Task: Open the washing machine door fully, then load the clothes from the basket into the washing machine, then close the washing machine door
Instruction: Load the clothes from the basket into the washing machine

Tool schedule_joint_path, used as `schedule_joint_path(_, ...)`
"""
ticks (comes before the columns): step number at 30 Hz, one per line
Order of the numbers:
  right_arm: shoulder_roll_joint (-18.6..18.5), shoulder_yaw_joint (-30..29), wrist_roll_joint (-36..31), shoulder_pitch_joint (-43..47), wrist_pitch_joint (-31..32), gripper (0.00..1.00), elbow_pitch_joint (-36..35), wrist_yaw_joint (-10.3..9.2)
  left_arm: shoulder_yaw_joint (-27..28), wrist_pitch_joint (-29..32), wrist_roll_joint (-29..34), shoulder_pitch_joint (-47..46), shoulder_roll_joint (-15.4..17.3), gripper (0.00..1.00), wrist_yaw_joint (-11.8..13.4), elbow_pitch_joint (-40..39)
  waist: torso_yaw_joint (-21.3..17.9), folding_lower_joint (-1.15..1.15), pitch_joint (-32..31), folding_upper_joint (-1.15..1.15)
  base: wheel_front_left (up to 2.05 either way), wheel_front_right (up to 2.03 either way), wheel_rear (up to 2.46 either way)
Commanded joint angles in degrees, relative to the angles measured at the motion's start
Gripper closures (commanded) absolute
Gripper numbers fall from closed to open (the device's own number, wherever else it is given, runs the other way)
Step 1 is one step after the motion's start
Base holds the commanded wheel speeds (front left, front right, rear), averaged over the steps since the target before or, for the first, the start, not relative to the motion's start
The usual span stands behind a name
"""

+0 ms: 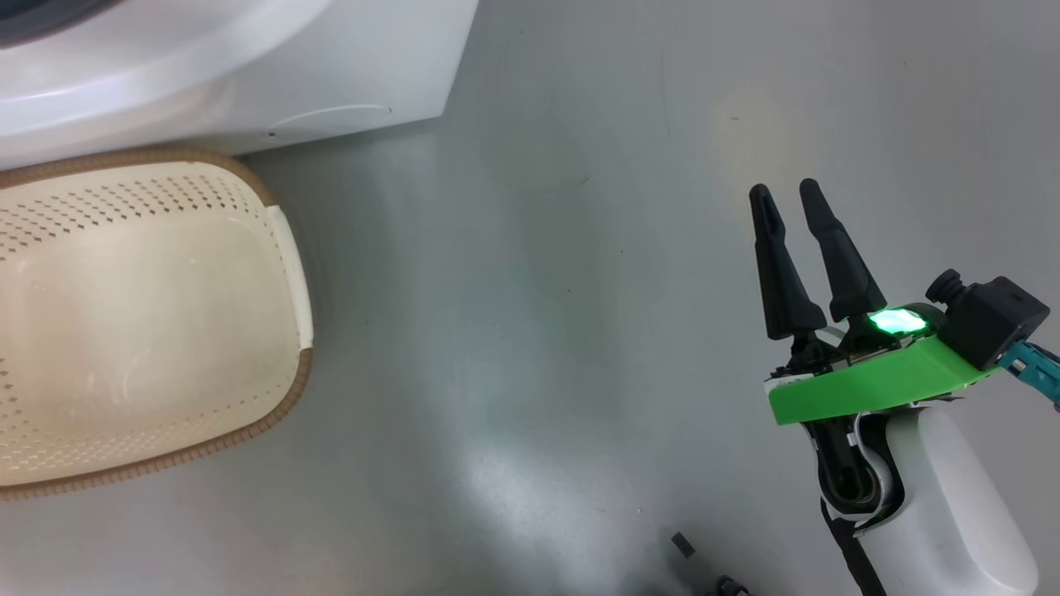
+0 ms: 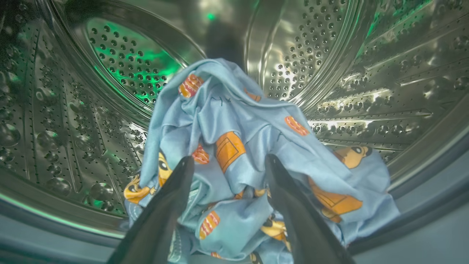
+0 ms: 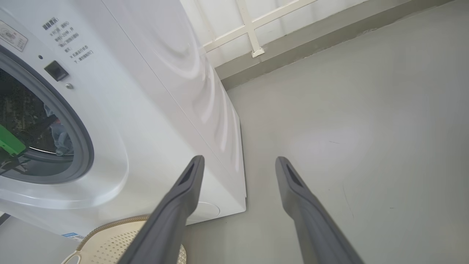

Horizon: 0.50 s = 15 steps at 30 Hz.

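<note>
The washing machine (image 3: 154, 110) stands by the basket (image 1: 124, 207). The bear-print clothes (image 2: 234, 124) lie heaped in its steel drum (image 2: 329, 73). The left gripper (image 2: 229, 158) straddles the heap, fingers apart. The right gripper (image 1: 784, 189) is spread over the floor (image 1: 538, 331). Pulling out could snag fabric. The view's edge cuts off any overhang at the grey seal (image 2: 428, 216).

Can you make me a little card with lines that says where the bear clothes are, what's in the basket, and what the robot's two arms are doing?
clothes: blue bear-print clothes piled inside the steel drum
left end effector: open, inside the drum, pointing at the pile
basket: on the floor next to the washing machine; the part in view holds nothing
right end effector: open, holding nothing, over the grey floor
</note>
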Motion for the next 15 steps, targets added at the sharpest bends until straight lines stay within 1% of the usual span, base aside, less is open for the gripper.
schedule_joint_path(1, -0.57, 0.86, 0.74, 1.76, -0.27, 0.00, -1.13, 0.09, 0.60, -0.30, -0.49, 0.75, 2.05, 0.00, -0.11, -1.37, 0.13, 0.00, -0.19, 0.00, 0.00, 0.00, 0.00)
schedule_joint_path(7, -1.27, 0.17, 0.56, 1.95, -0.27, 0.00, -1.18, 0.09, 2.42, -0.30, -2.32, 4.43, 0.45, 0.00, -0.12, -4.54, 0.89, 0.00, -1.06, 0.00, 0.00, 0.00, 0.00)
schedule_joint_path(15, -2.45, -0.89, 0.11, 2.47, -0.27, 0.00, -1.27, 0.09, 6.33, -0.30, -4.44, 13.46, -3.15, 0.00, -0.41, -12.99, 2.71, 0.00, -2.87, 0.00, 0.00, 0.00, 0.00)
